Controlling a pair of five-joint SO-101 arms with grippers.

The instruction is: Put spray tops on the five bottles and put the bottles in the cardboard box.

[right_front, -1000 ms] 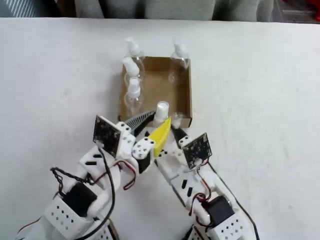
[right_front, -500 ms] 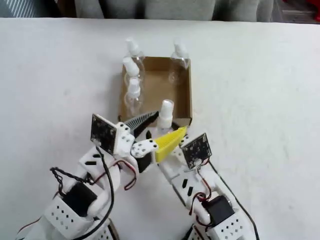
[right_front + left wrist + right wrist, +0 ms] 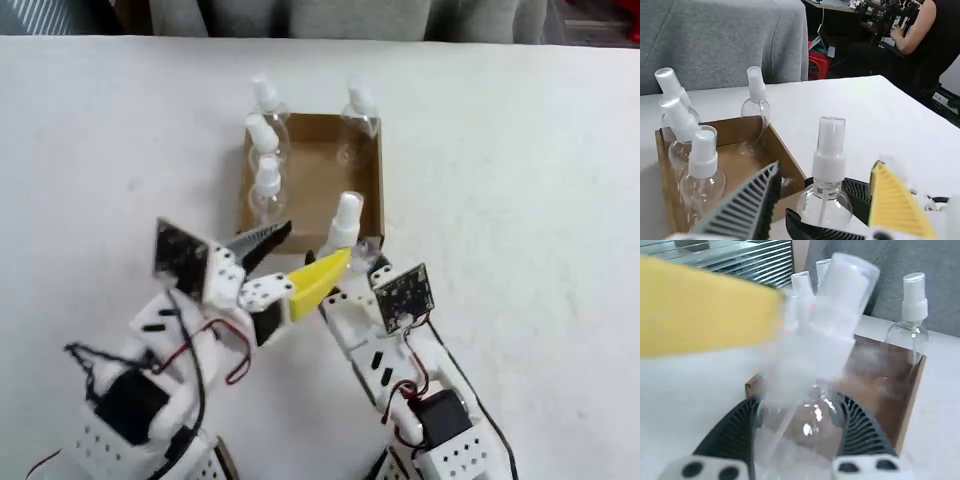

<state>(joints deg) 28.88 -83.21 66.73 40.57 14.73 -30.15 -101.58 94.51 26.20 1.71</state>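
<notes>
1. Since a second ago the left pincer has let go of the spray top, spread wide and drawn back with its arm. The right pincer has carried the bottle forward to the near wall of the cardboard box.
2. The table is plain white. Beyond its far edge hangs grey cloth, and the right wrist view shows window blinds behind.
3. The right pincer pinches the bottle low on its clear body, one black ribbed finger on each side. The bottle leans away from this pincer toward the box, with its spray top on.
4. The left pincer stands spread, gripping nothing. Its black finger and yellow finger are well apart. The bottle stands just ahead of the gap between them, and the yellow finger lies close beside the right pincer.
5. The box sits just ahead of both pincers, with its near right corner next to the held bottle.
6. Four bottles with spray tops stand in the box, farther from the pincers. Three are in a row along one side wall, and one is at the far corner of the other side.
</notes>
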